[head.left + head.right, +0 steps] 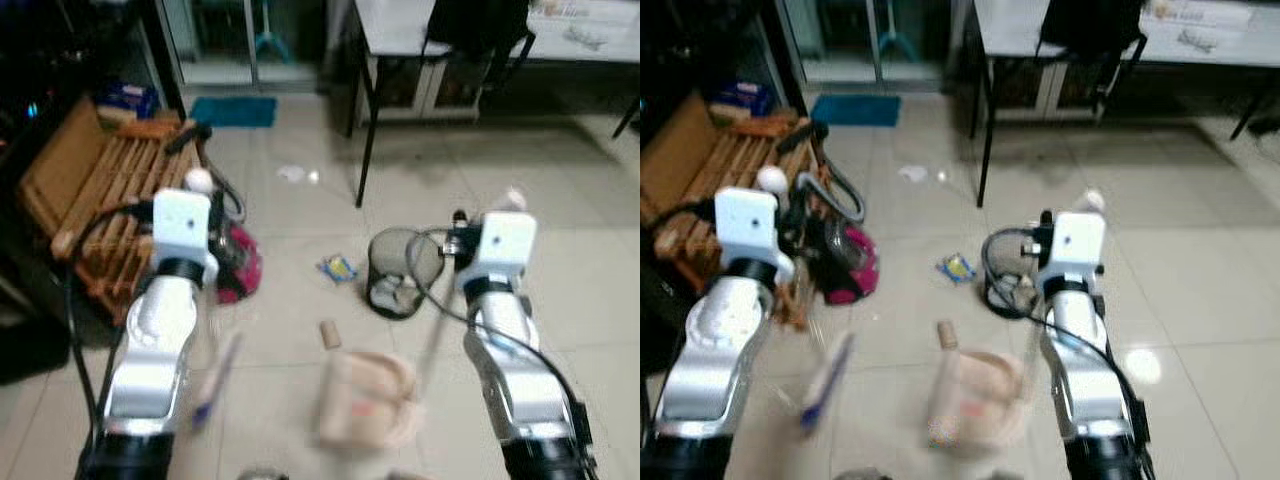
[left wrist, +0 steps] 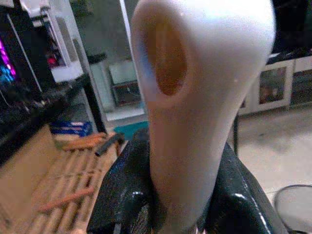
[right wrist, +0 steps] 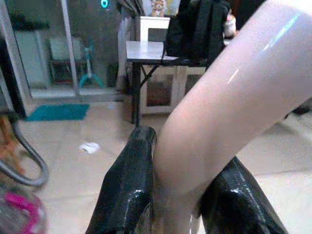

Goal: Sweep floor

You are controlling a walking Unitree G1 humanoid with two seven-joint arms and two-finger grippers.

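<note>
Fingers of left gripper (image 2: 170, 195) pinch brush handle (image 2: 195, 97); brush (image 1: 212, 385) hangs below them, bristles near floor. Right gripper (image 3: 178, 190) fingers clamp dustpan handle (image 3: 219, 107); dustpan (image 1: 365, 400) sits on floor below and between both grippers. Cork-like scrap (image 1: 329, 334) and wrapper (image 1: 338, 267) lie beyond dustpan, bin (image 1: 400, 272) beside wrapper. I judge best move: keep dustpan lip flat on tile, draw brush in short strokes toward it, scrap first. Blur means go slow.
</note>
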